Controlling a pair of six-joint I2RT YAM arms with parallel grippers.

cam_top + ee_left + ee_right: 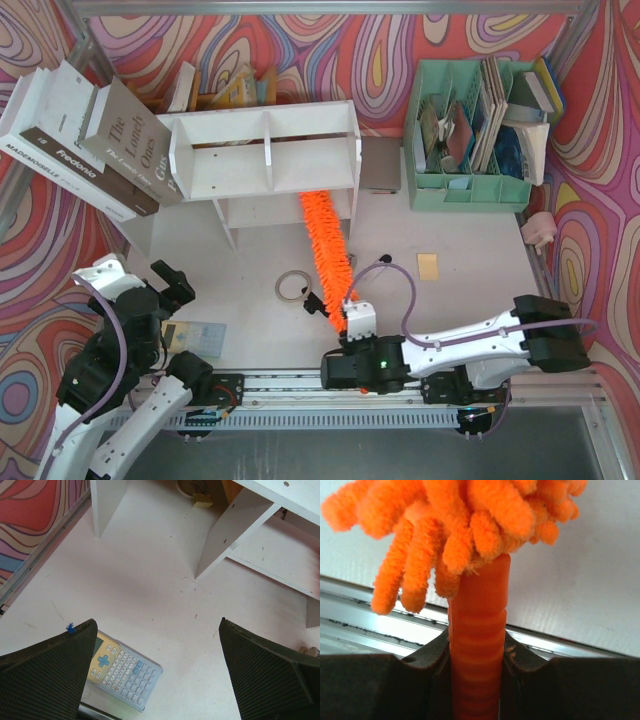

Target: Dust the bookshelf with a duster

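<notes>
— Duster [326,245], from above: one, bright orange, stretching from the right jaws up to the foot of the bookshelf [265,150]. See a second one anywhere?
— No. One duster, one bookshelf.
— And the left camera?
— Left jaws spread wide, gripping nothing, above one calculator [122,669] on the counter [150,580].
— The right camera?
— Right jaws clamped on the ribbed handle [479,630], just below the fluff. It looks light and floppy along the head and stiff only at the handle, so I'd say that's the place to hold.
</notes>
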